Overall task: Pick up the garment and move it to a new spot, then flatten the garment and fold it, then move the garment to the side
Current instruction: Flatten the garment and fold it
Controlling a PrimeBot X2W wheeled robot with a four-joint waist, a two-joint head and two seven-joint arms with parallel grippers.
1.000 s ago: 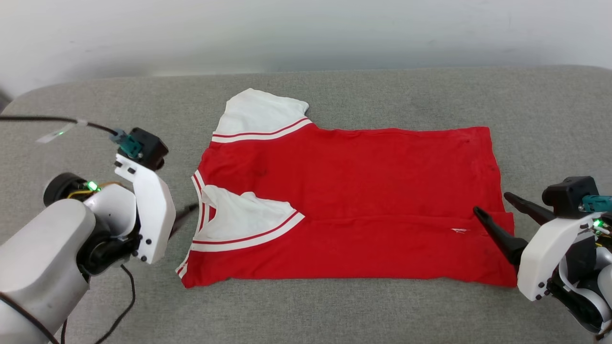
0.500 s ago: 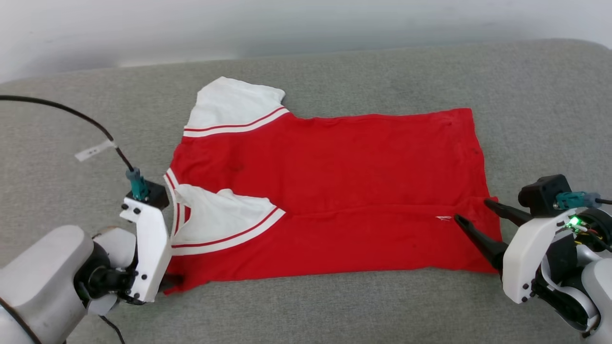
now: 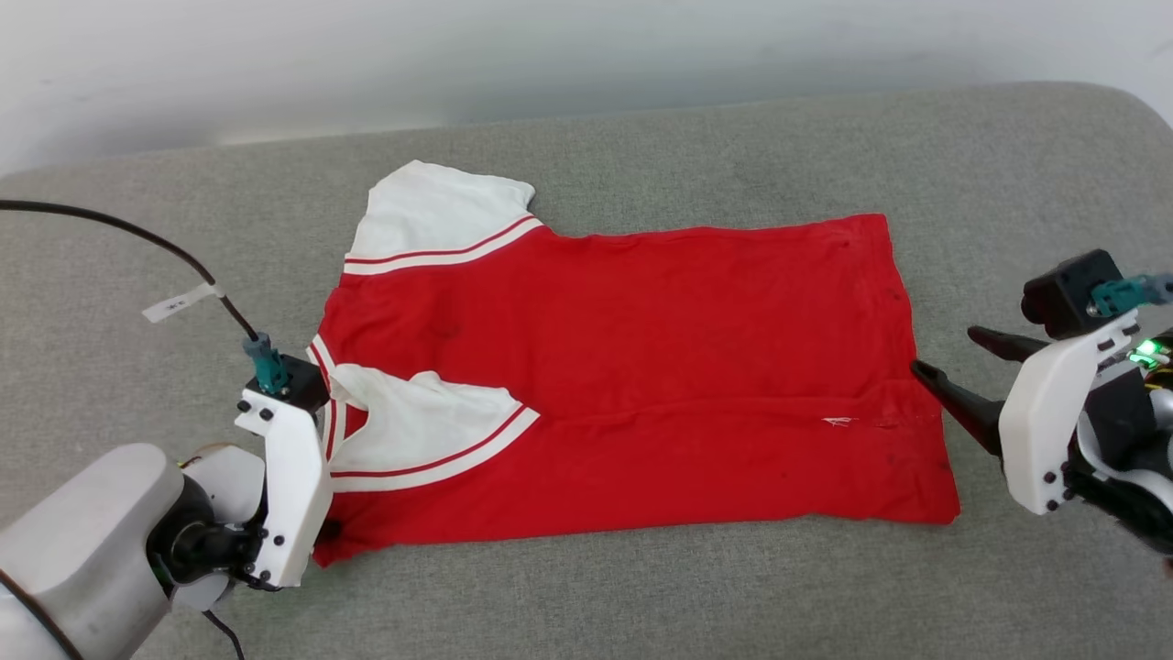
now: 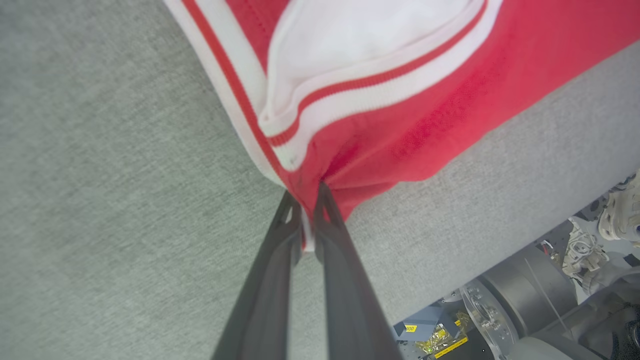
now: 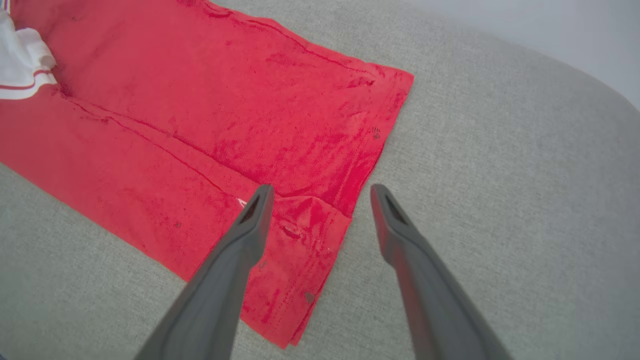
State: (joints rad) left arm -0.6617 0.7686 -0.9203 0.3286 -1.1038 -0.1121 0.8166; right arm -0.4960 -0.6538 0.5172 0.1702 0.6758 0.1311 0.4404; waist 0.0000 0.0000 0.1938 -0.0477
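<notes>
Looking through the head view, I found the garment [image 3: 623, 367] lying flat on the grey cushion [image 3: 641, 596], with its collar and white sleeves toward my left and its hem toward my right. The left gripper [image 3: 325, 531] sat at the near collar-end corner, its fingers mostly hidden behind the white mount. The right gripper [image 3: 944, 350] hovered just beside the hem, jaws spread, holding nothing.

On the left wrist view, the left gripper [image 4: 306, 192] was clenched on the garment's red corner beside the striped trim.

On the right wrist view, the right gripper [image 5: 321, 190] stood released above the hem, one finger over cloth and the other over bare cushion.
</notes>
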